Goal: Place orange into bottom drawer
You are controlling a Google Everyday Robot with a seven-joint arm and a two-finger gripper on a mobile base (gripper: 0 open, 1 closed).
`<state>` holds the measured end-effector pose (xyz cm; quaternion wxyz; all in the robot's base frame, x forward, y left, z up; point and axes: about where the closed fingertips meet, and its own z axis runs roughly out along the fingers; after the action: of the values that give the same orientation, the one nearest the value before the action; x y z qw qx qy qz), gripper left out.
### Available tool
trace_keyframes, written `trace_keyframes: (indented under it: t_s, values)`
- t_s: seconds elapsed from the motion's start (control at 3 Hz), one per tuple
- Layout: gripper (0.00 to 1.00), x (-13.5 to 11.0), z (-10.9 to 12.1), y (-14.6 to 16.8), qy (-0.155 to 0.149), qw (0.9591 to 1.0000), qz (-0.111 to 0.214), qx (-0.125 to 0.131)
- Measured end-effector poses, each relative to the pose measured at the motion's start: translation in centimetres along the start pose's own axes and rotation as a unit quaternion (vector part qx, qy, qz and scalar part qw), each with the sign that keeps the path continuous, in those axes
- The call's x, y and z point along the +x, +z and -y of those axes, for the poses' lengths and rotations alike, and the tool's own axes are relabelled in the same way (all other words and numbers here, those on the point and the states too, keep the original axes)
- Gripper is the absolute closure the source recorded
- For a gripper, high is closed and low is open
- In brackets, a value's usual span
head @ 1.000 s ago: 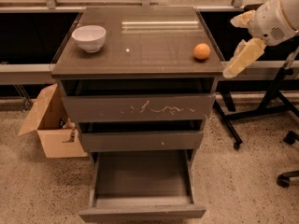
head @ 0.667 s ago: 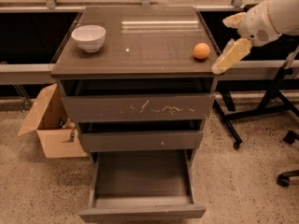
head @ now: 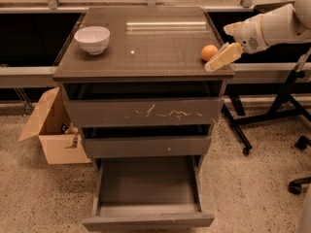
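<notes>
The orange (head: 209, 52) sits on the cabinet top (head: 146, 42) near its right edge. My gripper (head: 217, 48) reaches in from the right on a white arm, just to the right of the orange and at its height. Its pale yellow fingers (head: 224, 56) are spread open and hold nothing. The bottom drawer (head: 146, 184) is pulled out at the foot of the cabinet, and its flat grey inside is bare. The middle drawer (head: 146, 145) and the scratched top drawer (head: 146, 111) stand slightly out.
A white bowl (head: 92, 39) stands at the back left of the cabinet top. An open cardboard box (head: 51, 130) sits on the floor to the left. Black stand legs (head: 272, 115) and a chair castor (head: 294, 187) are on the right.
My gripper has moved left, from beyond the cabinet's right edge to right beside the orange. The orange, bowl and drawers have not moved.
</notes>
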<state>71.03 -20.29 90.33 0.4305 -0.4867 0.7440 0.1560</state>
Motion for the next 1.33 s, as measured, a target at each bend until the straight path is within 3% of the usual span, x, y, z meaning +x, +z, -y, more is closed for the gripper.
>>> trace_keyframes:
  t_s: [0.67, 1.0, 1.33]
  values:
    - [0.0, 1.8, 2.8, 4.1, 0.075, 0.9967, 0.028, 0.008]
    - [0.0, 2.5, 3.7, 5.3, 0.089, 0.9955, 0.032, 0.007]
    - [0.19, 2.9, 4.4, 6.5, 0.1, 0.9944, 0.035, 0.004]
